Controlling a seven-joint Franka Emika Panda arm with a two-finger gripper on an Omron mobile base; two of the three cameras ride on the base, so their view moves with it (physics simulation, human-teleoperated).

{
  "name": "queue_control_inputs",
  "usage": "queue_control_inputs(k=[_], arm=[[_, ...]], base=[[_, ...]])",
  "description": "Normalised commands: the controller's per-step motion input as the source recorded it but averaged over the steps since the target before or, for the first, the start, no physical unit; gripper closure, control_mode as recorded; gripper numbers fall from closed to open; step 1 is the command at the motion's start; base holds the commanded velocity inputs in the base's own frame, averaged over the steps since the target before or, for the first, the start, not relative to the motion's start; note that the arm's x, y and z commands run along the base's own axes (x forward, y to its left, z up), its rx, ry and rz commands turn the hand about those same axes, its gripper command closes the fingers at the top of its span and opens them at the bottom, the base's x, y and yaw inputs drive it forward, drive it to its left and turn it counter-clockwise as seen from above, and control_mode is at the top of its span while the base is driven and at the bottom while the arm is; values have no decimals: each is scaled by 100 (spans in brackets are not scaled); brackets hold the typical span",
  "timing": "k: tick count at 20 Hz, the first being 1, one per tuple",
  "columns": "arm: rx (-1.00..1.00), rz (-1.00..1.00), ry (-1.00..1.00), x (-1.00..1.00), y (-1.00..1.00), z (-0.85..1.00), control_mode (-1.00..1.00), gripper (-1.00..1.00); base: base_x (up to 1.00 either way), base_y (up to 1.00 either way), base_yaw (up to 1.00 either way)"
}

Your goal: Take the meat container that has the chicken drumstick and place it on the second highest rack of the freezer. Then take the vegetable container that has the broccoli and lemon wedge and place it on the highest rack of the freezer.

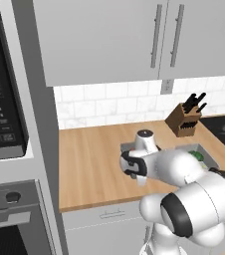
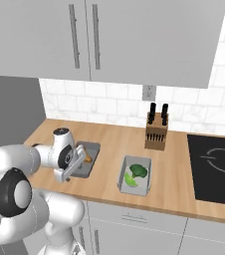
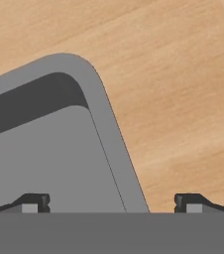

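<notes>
wooden counter (image 2: 174, 174) | two grey trays (image 2: 127, 187) | fingers (image 3: 112, 203) wide, straddling one tray rim

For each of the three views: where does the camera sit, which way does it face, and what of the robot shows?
Left base view: behind the arm's left, facing the counter and oven; arm rises lower right.
Right base view: behind its right, facing the same counter, knife block and vegetable tray; arm lower left.
Hand view: looks down on the meat tray rim, with open jaws straddling it.
Both base views share the knife block.

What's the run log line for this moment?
stage: reaching meat container | gripper: open, straddling its rim | held: nothing | vegetable container: on counter
</notes>
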Motion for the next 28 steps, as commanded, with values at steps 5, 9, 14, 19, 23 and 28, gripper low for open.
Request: queue_control_inputs(k=[5,9,14,19,23,28], arm=[[0,0,0,0,0,-15,-100,-100],[0,0,1,0,0,0,-100,-100],[0,0,0,9,0,-21,-100,-100],[0,0,0,5,0,-23,-100,-100],[0,0,0,0,0,0,-100,-100],[0,0,0,1,0,0,-100,100]], base=[[0,0,0],[0,0,0],[0,0,0],[0,0,0],[0,0,0],[0,0,0]])
